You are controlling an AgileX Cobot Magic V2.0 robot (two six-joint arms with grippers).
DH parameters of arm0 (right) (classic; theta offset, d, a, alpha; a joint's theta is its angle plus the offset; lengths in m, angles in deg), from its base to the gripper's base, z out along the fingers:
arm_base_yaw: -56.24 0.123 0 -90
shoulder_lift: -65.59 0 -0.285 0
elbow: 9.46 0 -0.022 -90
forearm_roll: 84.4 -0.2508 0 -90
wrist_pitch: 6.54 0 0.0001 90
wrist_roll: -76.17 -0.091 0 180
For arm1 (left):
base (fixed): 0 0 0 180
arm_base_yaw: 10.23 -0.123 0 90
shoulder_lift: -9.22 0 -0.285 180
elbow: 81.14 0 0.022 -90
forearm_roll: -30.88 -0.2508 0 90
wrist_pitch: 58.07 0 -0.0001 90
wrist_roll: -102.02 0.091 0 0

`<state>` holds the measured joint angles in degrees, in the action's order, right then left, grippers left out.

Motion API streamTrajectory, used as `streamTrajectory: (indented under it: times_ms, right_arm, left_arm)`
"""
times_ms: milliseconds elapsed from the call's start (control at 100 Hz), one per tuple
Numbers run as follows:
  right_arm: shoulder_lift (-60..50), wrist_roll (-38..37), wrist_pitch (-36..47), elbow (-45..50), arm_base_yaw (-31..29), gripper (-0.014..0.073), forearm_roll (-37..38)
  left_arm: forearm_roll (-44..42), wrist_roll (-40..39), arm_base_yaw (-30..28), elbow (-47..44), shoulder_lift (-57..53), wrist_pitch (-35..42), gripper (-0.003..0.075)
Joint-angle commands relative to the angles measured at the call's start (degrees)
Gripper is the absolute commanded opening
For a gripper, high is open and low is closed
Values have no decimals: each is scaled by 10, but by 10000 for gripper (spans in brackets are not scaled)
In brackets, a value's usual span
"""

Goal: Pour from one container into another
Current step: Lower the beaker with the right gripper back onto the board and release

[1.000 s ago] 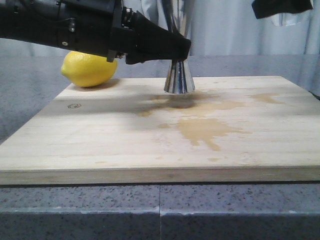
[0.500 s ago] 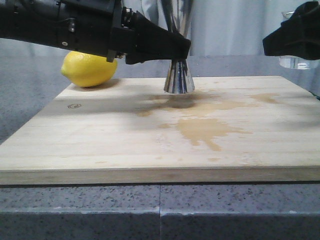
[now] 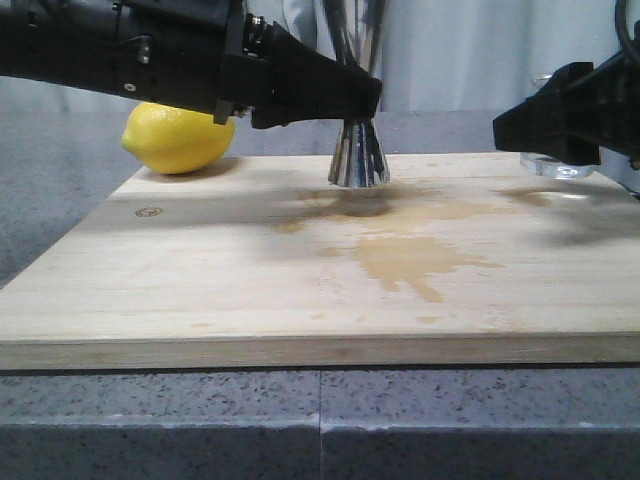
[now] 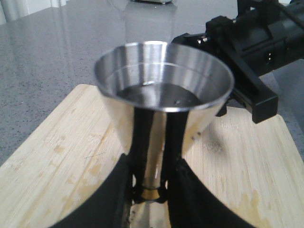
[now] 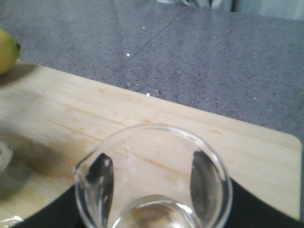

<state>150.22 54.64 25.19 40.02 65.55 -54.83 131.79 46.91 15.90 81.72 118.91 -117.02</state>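
The steel jigger (image 3: 358, 160) is held upright just above the wooden board (image 3: 200, 290), at the back middle. My left gripper (image 3: 365, 100) is shut on its narrow waist, at the gold band (image 4: 152, 194). The left wrist view shows dark liquid in the jigger's upper cup (image 4: 164, 85). The clear glass beaker (image 3: 553, 165) is low at the board's back right corner, with my right gripper (image 3: 520, 125) shut on it. Seen from above, the beaker (image 5: 152, 142) looks nearly empty, and the fingers (image 5: 102, 185) show dark through its wall. I cannot tell whether its base touches the board.
A yellow lemon (image 3: 175, 135) lies at the board's back left corner, behind my left arm. A brownish wet stain (image 3: 410, 260) spreads over the board's middle. Grey speckled counter (image 3: 450, 420) surrounds the board.
My right gripper has come down from the top right with the beaker, and now holds it low by the board's back right corner. The left gripper and jigger have stayed still.
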Motion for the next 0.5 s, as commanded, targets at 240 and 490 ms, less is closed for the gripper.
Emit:
streamTrajectory:
  times_ms: [240,490]
  right_arm:
    - [28,12,60,-14,-4,279,3]
    - [28,12,46,-14,-4,289,3]
  left_arm:
    - [36,-1,0,16,-22,-42,20]
    - [36,-1,0,16,-22,-42,20]
